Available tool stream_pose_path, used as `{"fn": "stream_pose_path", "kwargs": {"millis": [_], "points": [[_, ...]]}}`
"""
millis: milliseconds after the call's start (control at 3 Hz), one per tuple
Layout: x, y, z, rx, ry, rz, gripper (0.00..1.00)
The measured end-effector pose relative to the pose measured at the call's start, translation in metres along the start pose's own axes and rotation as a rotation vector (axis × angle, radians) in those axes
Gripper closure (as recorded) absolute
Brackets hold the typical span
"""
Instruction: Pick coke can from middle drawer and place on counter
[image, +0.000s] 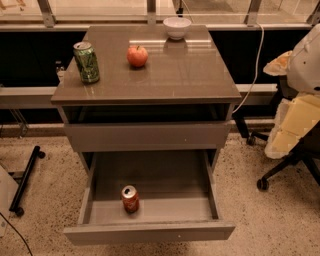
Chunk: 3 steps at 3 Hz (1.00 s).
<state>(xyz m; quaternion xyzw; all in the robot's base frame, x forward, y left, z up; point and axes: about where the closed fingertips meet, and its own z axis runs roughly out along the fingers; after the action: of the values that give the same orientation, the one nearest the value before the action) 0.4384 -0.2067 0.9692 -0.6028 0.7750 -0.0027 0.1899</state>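
Note:
The coke can (130, 198), small and red with a silver top, stands upright on the grey floor of the middle drawer (170, 177), near its front and left of centre. The drawer is pulled wide open below a shut drawer front (147, 136). The counter (175, 75) is the glossy grey-brown top of the cabinet. My gripper is in view. It shows white and cream, open, at the right edge, apart from the cabinet.
On the counter stand a taller green can (86, 62) at the left, a red apple (137, 56) in the middle and a white bowl (177, 27) at the back. An office chair base (285, 167) is on the floor to the right. A black wheeled stand (26, 177) is at the left.

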Motion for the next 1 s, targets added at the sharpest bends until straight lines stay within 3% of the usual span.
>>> {"fn": "stream_pose_path", "kwargs": {"millis": [667,1000], "points": [[-0.037,0.022,0.051,-0.078,-0.284,0.034,0.00],[-0.060,0.036,0.083,-0.144,-0.372,0.031,0.00]]}}
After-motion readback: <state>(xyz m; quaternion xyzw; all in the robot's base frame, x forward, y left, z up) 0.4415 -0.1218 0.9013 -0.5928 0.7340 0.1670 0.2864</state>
